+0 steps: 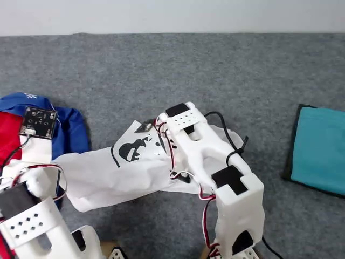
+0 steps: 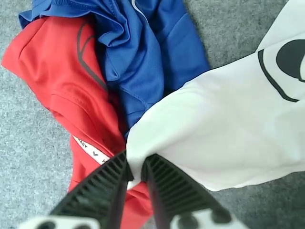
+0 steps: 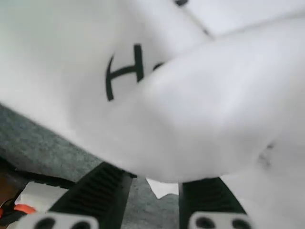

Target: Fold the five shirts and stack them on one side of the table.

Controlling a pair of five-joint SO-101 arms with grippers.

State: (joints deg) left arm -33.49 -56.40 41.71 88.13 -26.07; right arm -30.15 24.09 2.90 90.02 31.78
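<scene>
At the far left of the white shirt: red shirt and blue shirt, heaped together and unfolded, the blue lapping over the red. Both look thin and slick, with deep soft creases. The red one shows a sewn hem and a small label in the left wrist view.

Left gripper: ribbed black jaws pressed nearly together, pinching the white shirt's left corner, just beside the red/blue heap. The cloth fans away from the jaws towards the right arm.

White shirt: mid-table, matte knit, black print facing up, rumpled, not yet squared. Its long axis runs across the table, from the left gripper's corner over to the right arm. The left arm has that end. The far end lies under the right arm.

Right gripper: low over the shirt's right part, jaws spread, a fold of white bulging over the tips. Table and a small white flap show in the gap, so I judge it is not pinching. The cloth lies straight ahead of the jaws, touching them. Closing there would probably take the second hold needed to stretch the shirt flat.

Well right of the white shirt: teal shirt, folded flat, a tidy rectangle with a dark edge beneath it.

Table: grey, felt-like nap.
</scene>
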